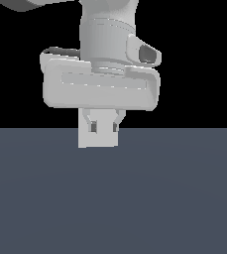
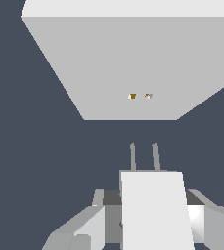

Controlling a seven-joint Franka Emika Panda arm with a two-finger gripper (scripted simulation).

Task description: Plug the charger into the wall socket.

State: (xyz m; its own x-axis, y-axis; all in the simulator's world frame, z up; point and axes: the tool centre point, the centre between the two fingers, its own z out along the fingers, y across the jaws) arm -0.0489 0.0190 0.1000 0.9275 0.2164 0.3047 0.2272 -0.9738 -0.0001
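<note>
Two grey prongs (image 2: pixel 144 156) project from the charger (image 2: pixel 155 210), which you hold with the jaws of the gripper (image 1: pixel 104 127) clamped on its sides, above the tabletop (image 1: pixel 113 198). In your wrist view the prongs point toward the wall socket (image 2: pixel 133 63), whose two yellowish holes (image 2: pixel 140 96) sit ahead, clearly apart from the prong tips.

A flat, dark slate-blue floor (image 1: pixel 113 198) fills the lower half of the exterior view, from 3 o'clock round through 6 to 9 o'clock. A plain black backdrop (image 1: pixel 204 59) sits above it, toward 12 o'clock. The same blue-grey floor (image 2: pixel 30 146) appears in the wrist view.
</note>
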